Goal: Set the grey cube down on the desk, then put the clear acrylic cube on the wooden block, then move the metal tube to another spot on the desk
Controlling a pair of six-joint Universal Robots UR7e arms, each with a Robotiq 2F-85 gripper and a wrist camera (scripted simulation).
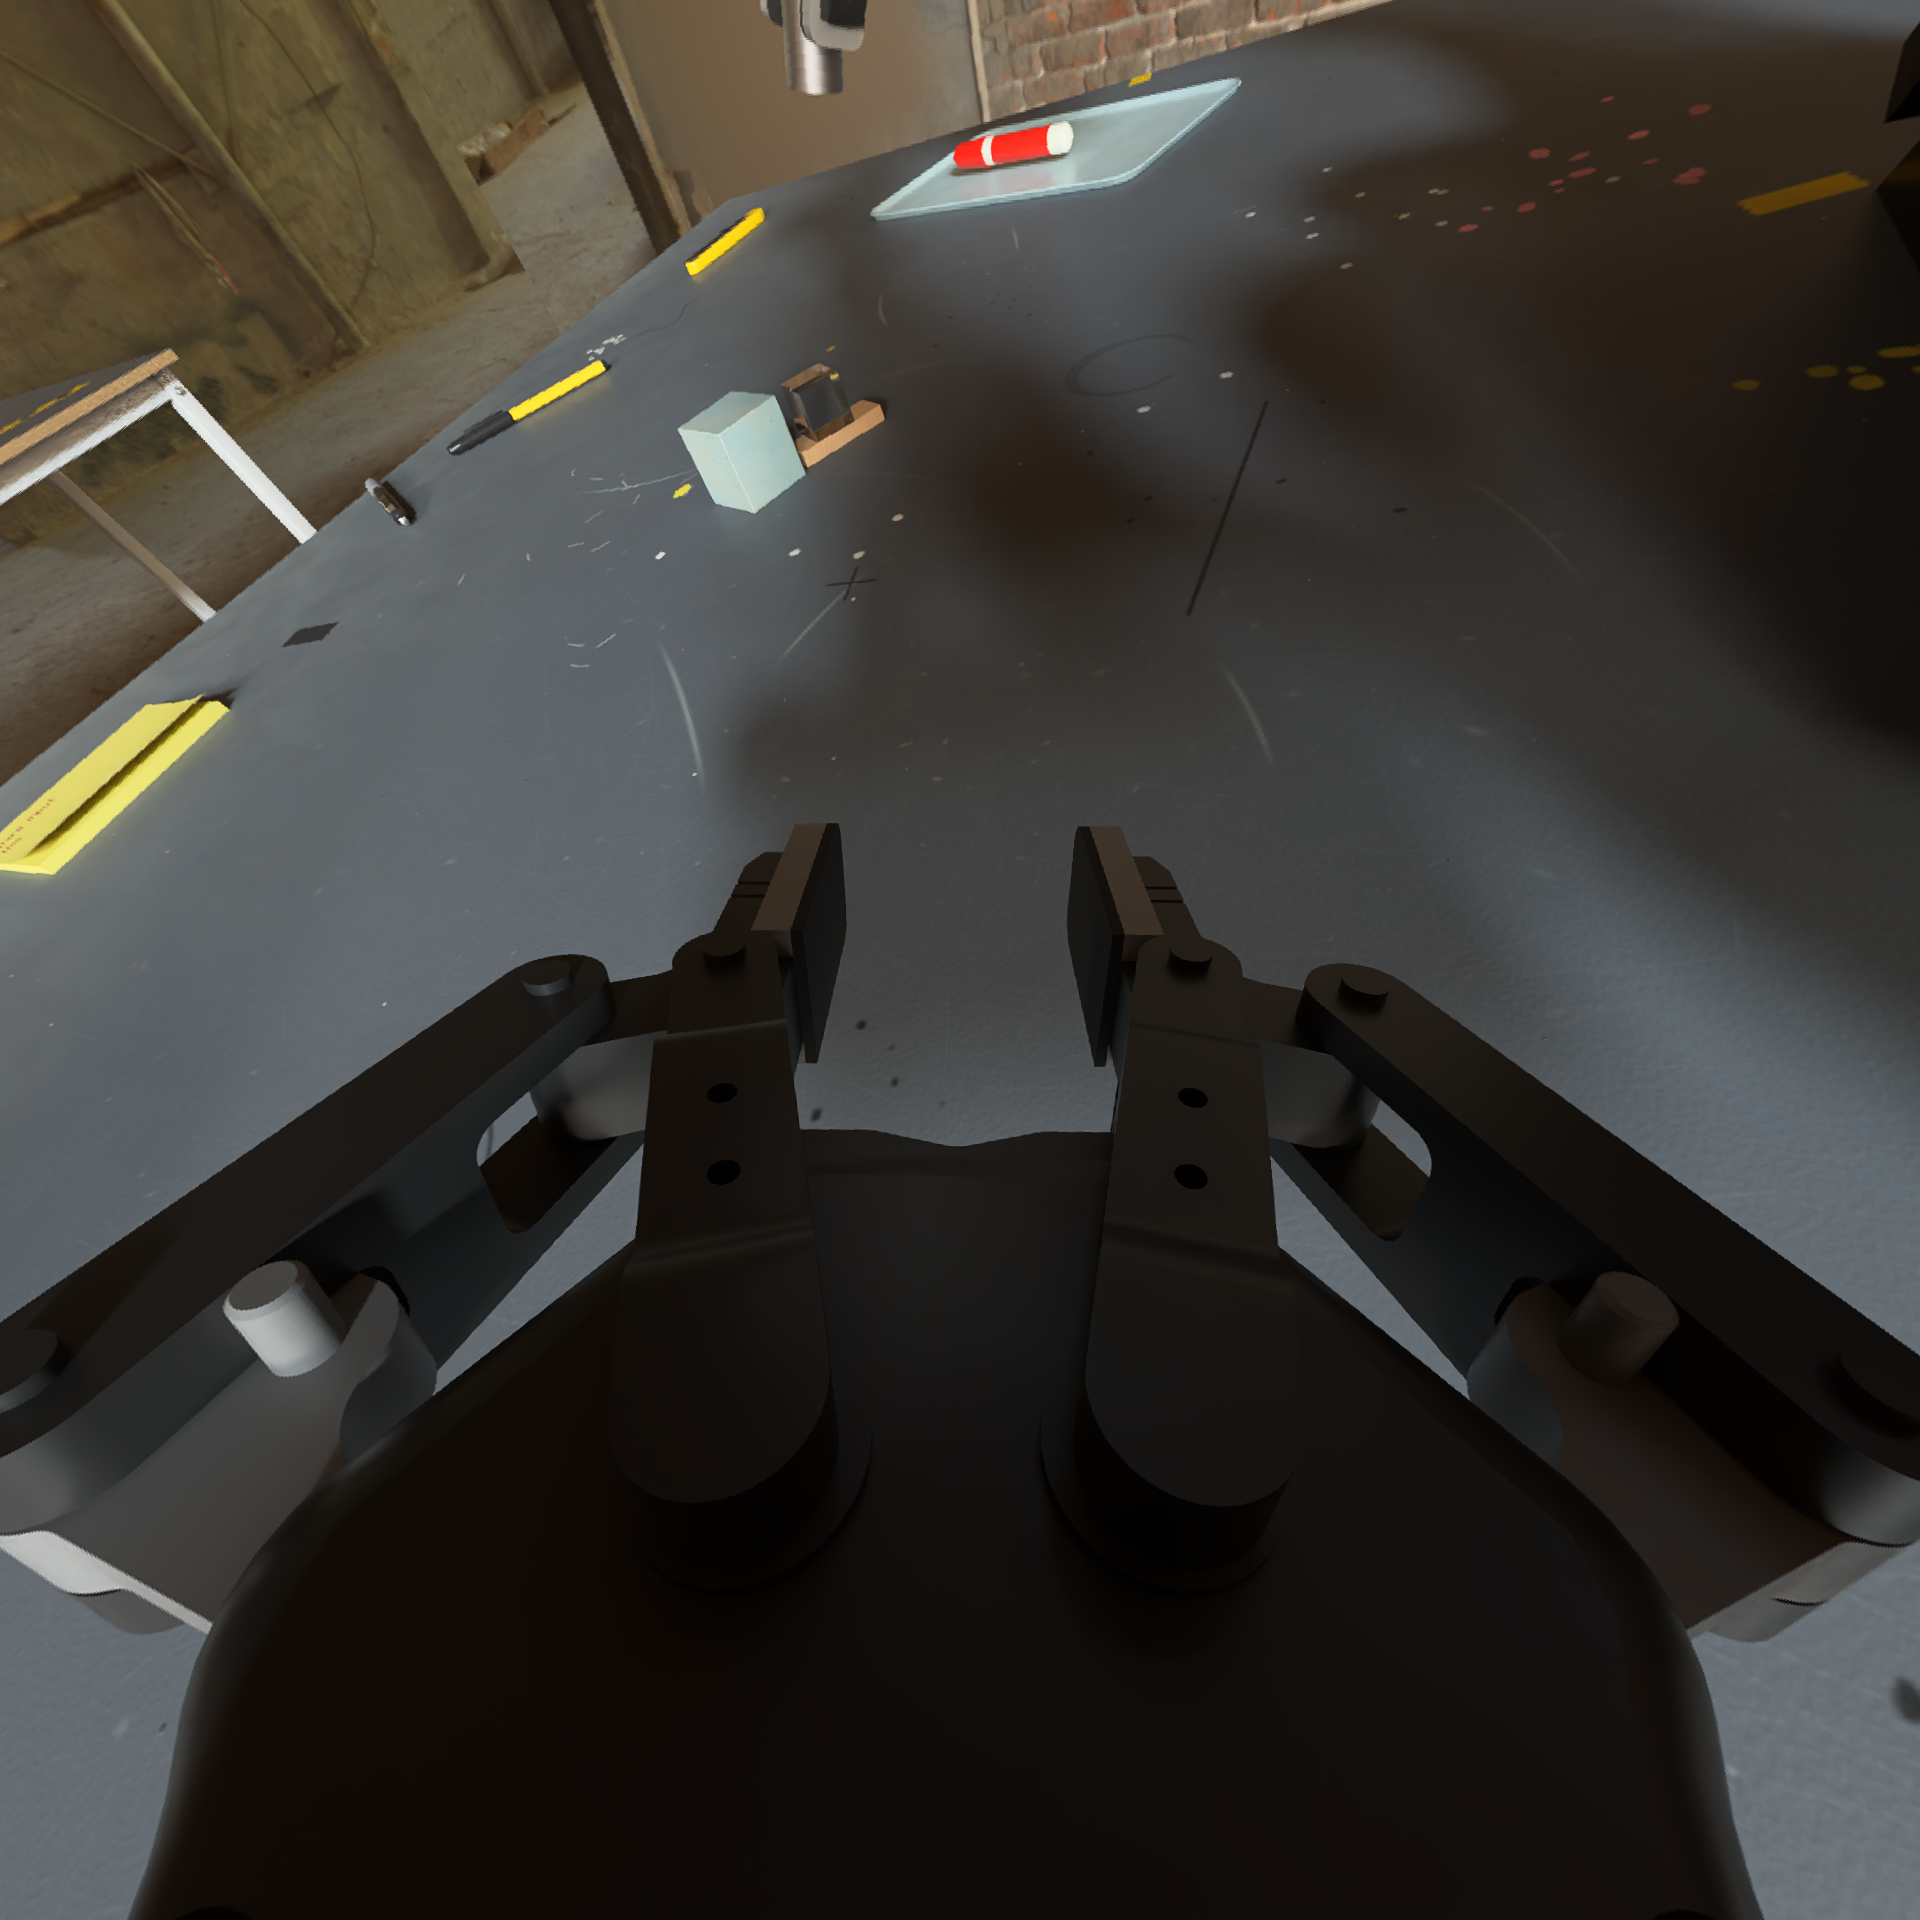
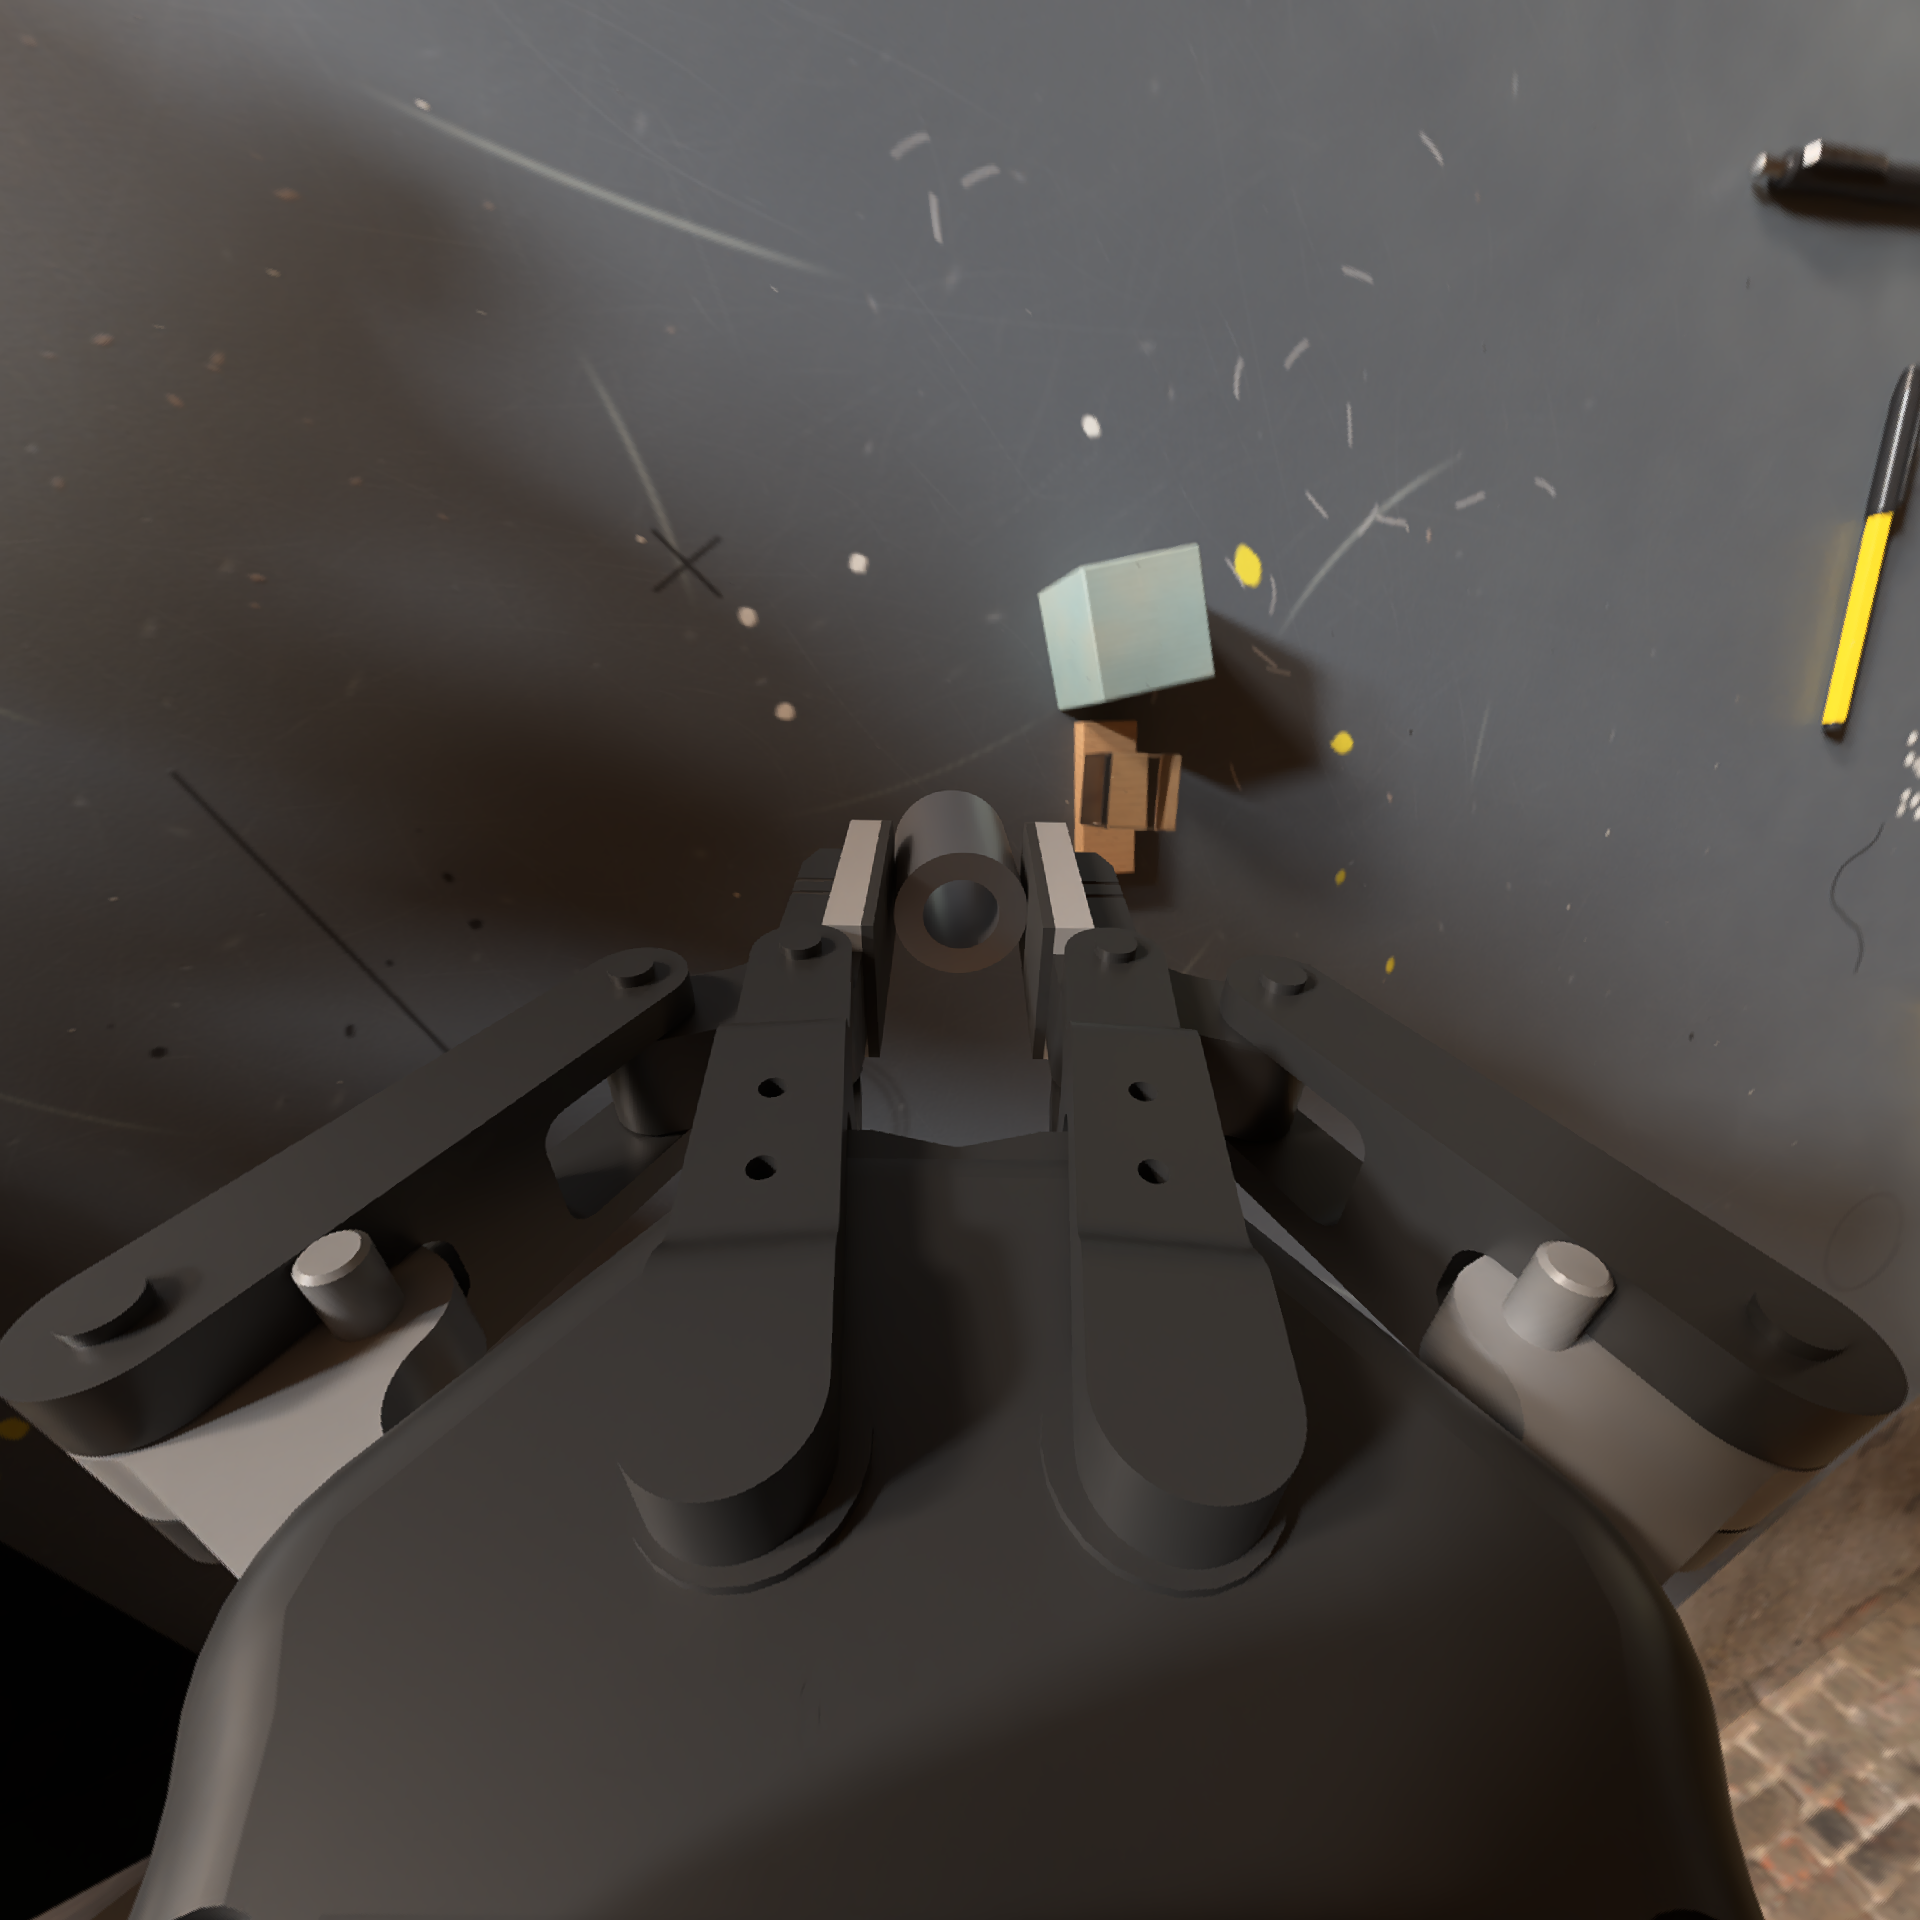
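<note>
The grey cube (image 1: 740, 449) (image 2: 1128, 625) rests on the dark desk (image 1: 1039, 727). Right behind it the clear acrylic cube (image 1: 821, 400) (image 2: 1117, 787) sits on the flat wooden block (image 1: 847, 431) (image 2: 1103, 847). My right gripper (image 2: 958, 868) is shut on the metal tube (image 2: 956, 894) and holds it high above the desk, near the block. The tube (image 1: 816, 57) also shows hanging at the top of the left wrist view. My left gripper (image 1: 956, 883) is open and empty, low over bare desk, well short of the cube.
A glass tray (image 1: 1143, 145) with a red and white stick (image 1: 1013, 145) lies at the far side. A yellow and black marker (image 1: 530, 403) (image 2: 1865, 582), a small dark metal part (image 1: 390, 501) (image 2: 1829, 179), a yellow pad (image 1: 104, 790) and the desk's left edge are near.
</note>
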